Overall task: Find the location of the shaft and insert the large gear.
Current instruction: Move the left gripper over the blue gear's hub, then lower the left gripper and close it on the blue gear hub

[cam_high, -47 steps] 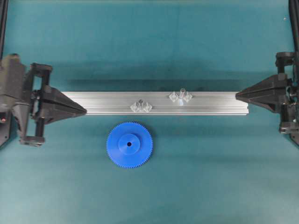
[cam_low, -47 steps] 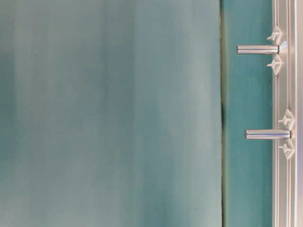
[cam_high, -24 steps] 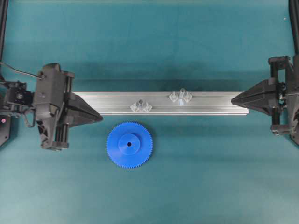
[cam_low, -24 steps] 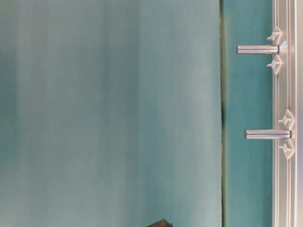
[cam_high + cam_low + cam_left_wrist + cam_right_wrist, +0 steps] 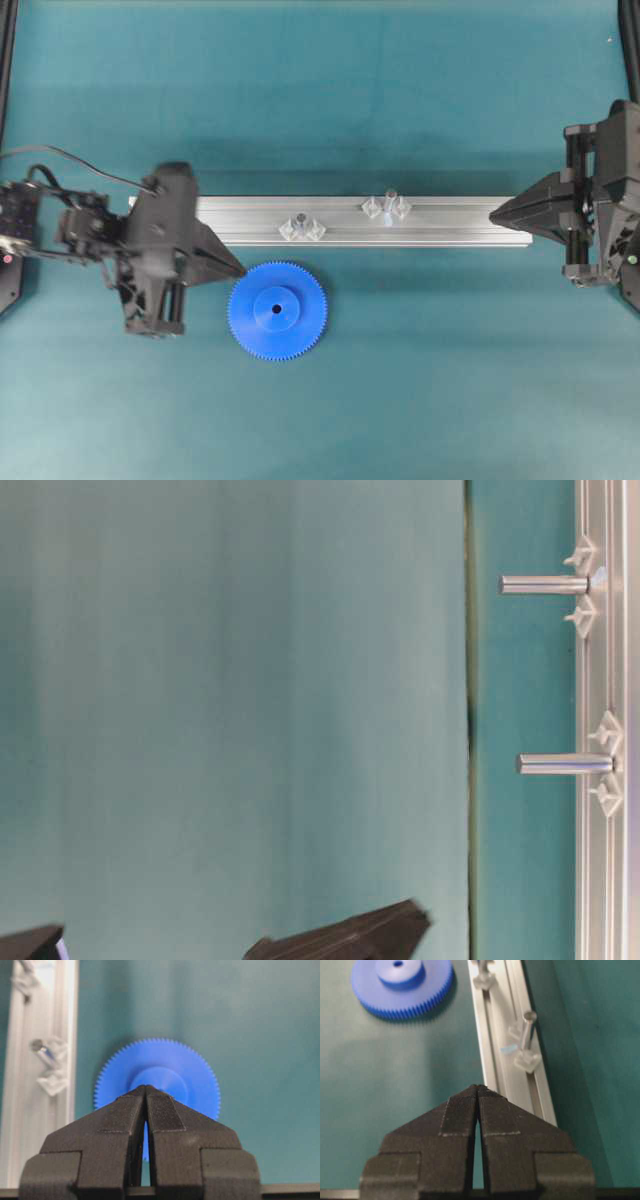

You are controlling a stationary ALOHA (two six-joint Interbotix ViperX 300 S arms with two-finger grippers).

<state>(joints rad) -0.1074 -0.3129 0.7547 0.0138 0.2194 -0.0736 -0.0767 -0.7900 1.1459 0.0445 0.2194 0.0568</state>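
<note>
Our left gripper, clenched on nothing, sits just left of the large gear at lower centre; we should spread it before grasping. The shaft stands on the rail; right gripper likewise clenched

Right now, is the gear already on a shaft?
No, in the overhead view the gear lies flat on the mat beside the rail, with both pins bare.
</note>
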